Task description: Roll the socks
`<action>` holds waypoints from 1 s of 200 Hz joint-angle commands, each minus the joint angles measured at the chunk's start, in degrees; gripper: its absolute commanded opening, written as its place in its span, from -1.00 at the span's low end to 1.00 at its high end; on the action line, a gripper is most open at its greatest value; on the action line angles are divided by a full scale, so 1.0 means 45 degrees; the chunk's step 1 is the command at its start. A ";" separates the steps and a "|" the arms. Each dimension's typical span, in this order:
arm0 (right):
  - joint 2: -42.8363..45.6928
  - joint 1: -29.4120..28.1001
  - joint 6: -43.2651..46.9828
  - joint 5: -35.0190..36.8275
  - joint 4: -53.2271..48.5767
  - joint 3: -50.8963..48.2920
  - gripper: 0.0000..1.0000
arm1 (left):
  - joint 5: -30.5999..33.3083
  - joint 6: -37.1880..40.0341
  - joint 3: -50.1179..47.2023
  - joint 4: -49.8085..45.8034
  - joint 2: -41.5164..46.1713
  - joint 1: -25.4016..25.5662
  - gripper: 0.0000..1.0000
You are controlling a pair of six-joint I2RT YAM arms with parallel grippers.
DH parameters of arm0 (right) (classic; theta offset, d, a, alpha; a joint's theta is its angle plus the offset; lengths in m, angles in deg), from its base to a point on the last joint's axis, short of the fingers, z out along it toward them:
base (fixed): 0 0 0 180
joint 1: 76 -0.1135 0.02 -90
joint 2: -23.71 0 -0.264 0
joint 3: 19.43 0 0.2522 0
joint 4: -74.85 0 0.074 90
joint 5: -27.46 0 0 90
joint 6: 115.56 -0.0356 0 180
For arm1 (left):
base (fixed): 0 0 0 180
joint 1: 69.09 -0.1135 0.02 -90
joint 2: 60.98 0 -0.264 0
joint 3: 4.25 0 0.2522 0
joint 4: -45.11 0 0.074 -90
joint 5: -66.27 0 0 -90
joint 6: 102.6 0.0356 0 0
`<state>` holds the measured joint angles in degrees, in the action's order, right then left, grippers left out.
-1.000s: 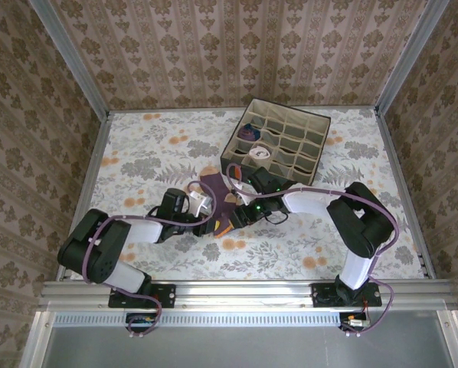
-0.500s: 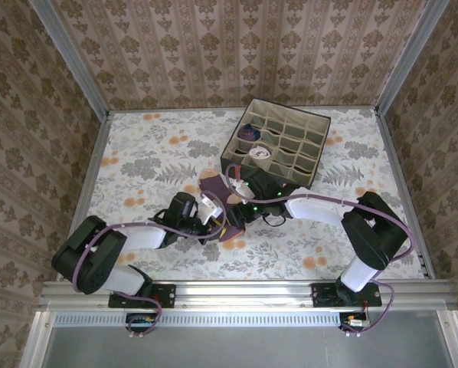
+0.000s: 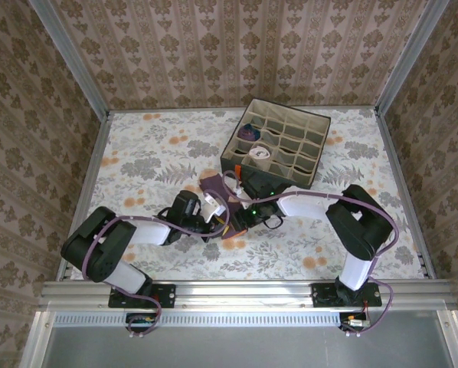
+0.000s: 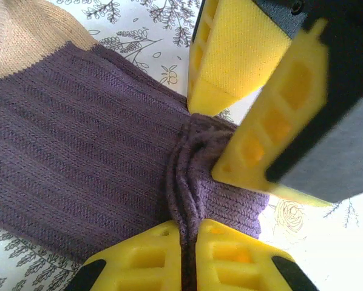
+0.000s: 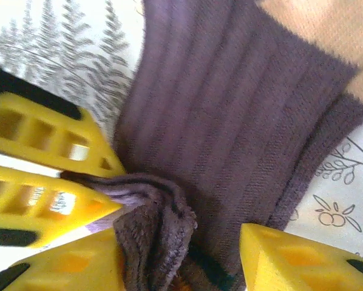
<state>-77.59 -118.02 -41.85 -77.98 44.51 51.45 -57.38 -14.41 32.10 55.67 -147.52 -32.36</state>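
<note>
Midway across the counter (image 3: pixel 137 165), the left hand (image 4: pixel 183 236) pinches tight a fold of the purple socks (image 4: pixel 78 133); the right hand (image 5: pixel 178 260) straddles that fold, half open.

We count four socks. Two purple socks with tan heels lie stacked on the desk (image 3: pixel 152 153). Two more sit in cells of the grey box (image 3: pixel 321 152): one purple, orange and teal sock (image 3: pixel 249 131) and one white sock (image 3: pixel 260 152). One box, then, and one desk. We make it two arms, left arm (image 3: pixel 137 230) and right arm (image 3: pixel 313 201), so two tools: left tool (image 4: pixel 183 233), right tool (image 5: pixel 181 242).
</note>
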 commanded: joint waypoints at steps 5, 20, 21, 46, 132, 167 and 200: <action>-0.0357 0.0054 -0.0529 0.1506 -0.1577 0.0439 -0.07 | 0.0256 0.0591 0.0013 -0.0545 -0.0344 0.0066 -1.00; -0.0685 0.0147 -0.0635 0.1636 -0.2031 0.0619 -0.07 | 0.0266 0.1044 -0.0066 -0.0620 -0.0181 0.0074 -1.00; -0.0708 0.0152 -0.0645 0.1635 -0.2054 0.0642 -0.07 | 0.0268 0.1074 -0.0072 -0.0619 -0.0152 0.0077 -1.00; -0.1071 0.0305 -0.0750 0.1596 -0.2404 0.0743 -0.07 | 0.0385 0.1995 -0.0332 -0.0846 0.0891 0.0132 -0.75; -0.1474 0.0821 -0.0688 0.0113 -0.2688 0.0612 -0.07 | 0.3218 0.5962 -0.0650 -0.2448 0.5569 0.2372 -0.54; -0.1669 0.1206 -0.0524 -0.0486 -0.2853 0.0582 -0.08 | 0.5200 0.7188 -0.0522 -0.1683 0.4457 0.3854 -0.47; -0.1616 0.1456 -0.0236 -0.0776 -0.3068 0.0471 -0.08 | 0.5824 0.7735 0.0032 -0.1212 0.2545 0.4220 -0.36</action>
<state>-81.37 -112.55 -43.75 -82.98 37.97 55.54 -36.13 15.62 30.29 48.28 -131.57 -14.13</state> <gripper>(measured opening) 0.460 0.298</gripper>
